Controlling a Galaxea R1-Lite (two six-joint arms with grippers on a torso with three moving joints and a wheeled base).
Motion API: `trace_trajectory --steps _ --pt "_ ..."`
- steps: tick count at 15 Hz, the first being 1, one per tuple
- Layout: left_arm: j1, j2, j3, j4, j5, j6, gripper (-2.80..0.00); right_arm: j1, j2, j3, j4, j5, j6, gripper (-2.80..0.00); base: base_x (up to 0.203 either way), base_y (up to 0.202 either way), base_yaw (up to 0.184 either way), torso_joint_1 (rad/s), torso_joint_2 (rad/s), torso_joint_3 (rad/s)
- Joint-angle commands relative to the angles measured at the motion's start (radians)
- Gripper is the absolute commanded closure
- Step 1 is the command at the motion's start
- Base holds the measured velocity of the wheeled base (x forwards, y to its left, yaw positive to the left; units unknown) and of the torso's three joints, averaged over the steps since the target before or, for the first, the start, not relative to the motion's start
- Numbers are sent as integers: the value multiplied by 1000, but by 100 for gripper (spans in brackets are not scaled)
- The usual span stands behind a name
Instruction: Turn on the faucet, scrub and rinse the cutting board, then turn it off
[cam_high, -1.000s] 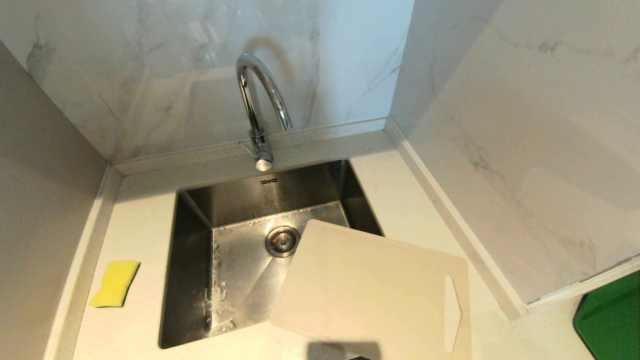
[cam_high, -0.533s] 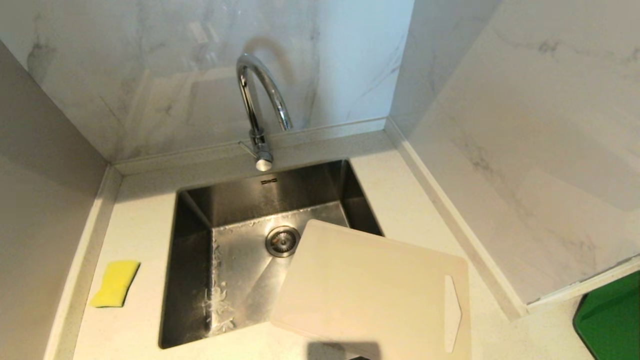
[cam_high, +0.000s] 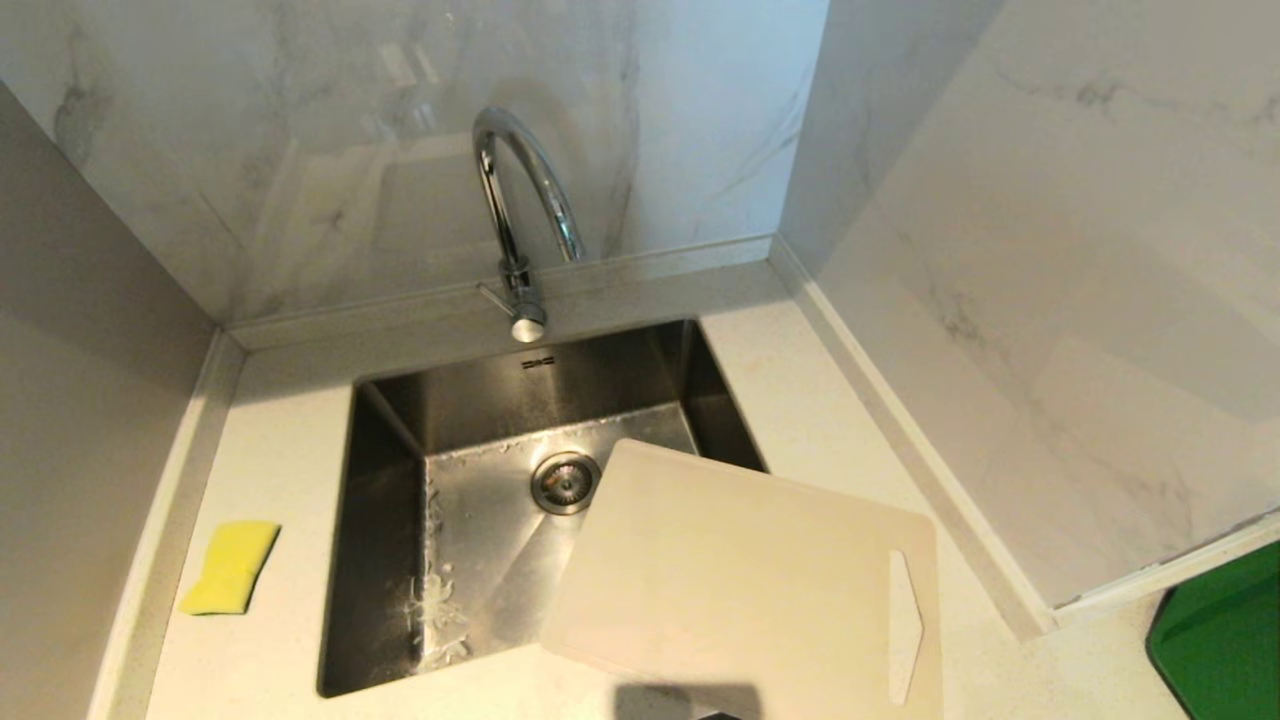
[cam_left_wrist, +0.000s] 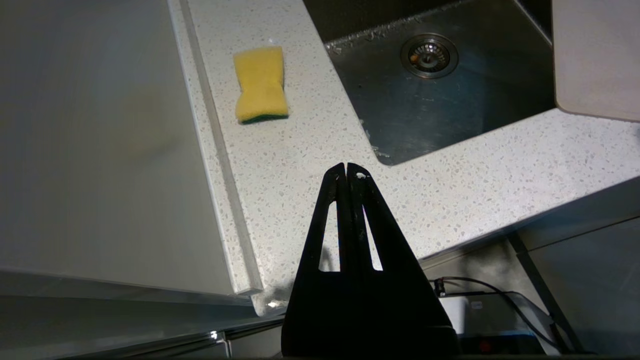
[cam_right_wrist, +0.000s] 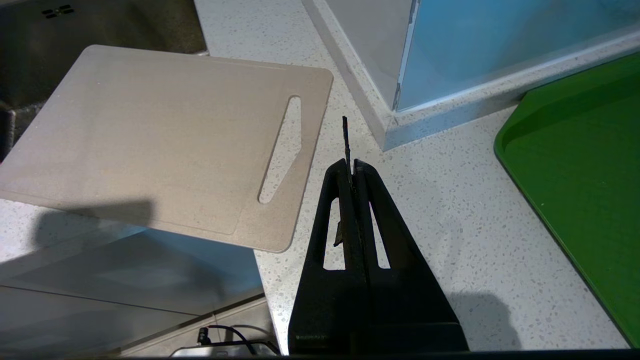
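The cutting board (cam_high: 740, 580) lies flat, bridging the sink's (cam_high: 385, 560) near right corner and the counter (cam_high: 280, 420). It looks stiff, light and probably slick; its handle slot (cam_right_wrist: 281, 150) offers purchase. Left gripper (cam_left_wrist: 347, 169) and right gripper (cam_right_wrist: 352, 165) are both clenched empty.

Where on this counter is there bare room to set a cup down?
Bare counter lies between the sponge and the sink, and behind the sink beside the faucet. The right side is crowded: the cutting board overhangs it, with the green tray beyond.
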Motion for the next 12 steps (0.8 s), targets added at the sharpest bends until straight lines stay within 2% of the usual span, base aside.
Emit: trace_trajectory --steps 1,12 --pt "-1 3 0 1 0 1 0 0 -2 0 -1 0 0 0 0 0 0 0 0 0" --pt "0 3 0 1 0 1 0 0 -2 0 -1 0 0 0 0 0 0 0 0 0"
